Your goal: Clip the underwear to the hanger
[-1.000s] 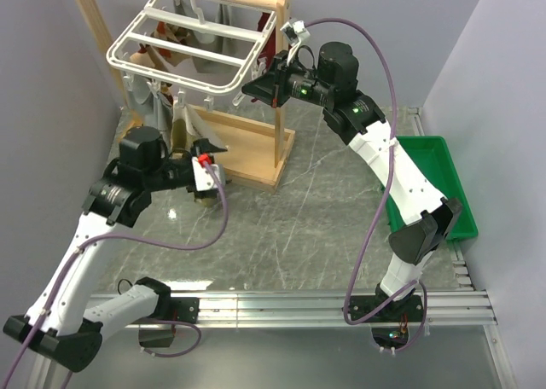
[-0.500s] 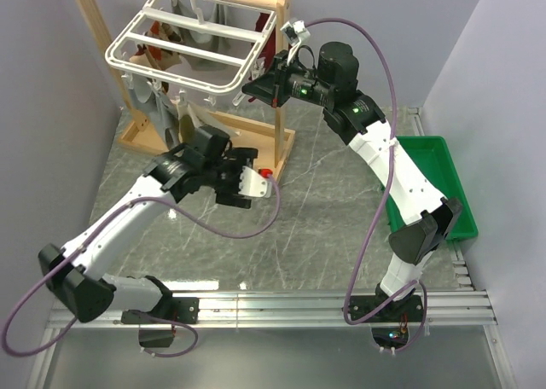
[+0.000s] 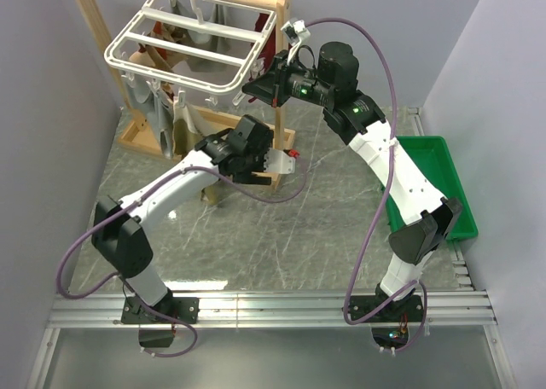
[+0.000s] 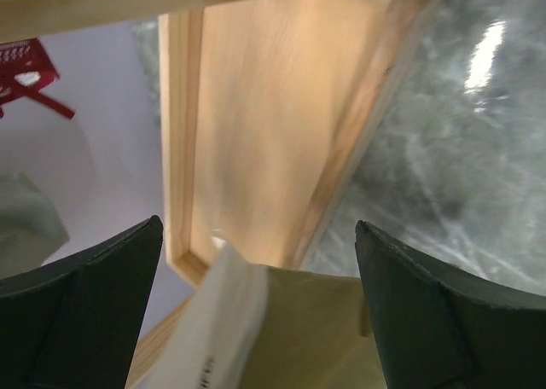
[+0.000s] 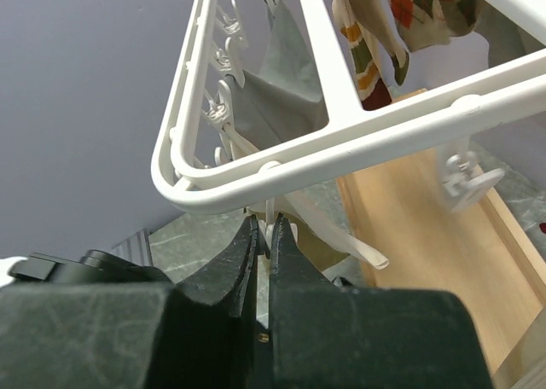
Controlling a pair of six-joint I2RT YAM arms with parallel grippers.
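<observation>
The white grid hanger [image 3: 196, 55] hangs from the wooden stand at the back left. My right gripper [image 3: 253, 89] is at its near right corner, shut on a small dangling clip [image 5: 281, 227] under the rim [image 5: 341, 142]. Tan underwear [image 5: 320, 248] with a white band shows just below that clip. My left gripper [image 3: 286, 160] is by the stand's base, jaws wide apart. The tan underwear [image 4: 341, 321] with its white band sits between the fingers close to the camera; I cannot tell whether they touch it. More tan cloth [image 3: 179, 126] hangs from the hanger's front edge.
The wooden stand's base board [image 4: 256, 107] lies right behind my left gripper. Grey garments [image 5: 290, 82] and a patterned cloth [image 5: 367, 31] hang from other clips. A green bin [image 3: 426, 176] stands at the table's right edge. Purple walls close in on both sides.
My left arm has moved a little rightward and down toward the stand's right end. The right gripper has stayed shut on the clip.
</observation>
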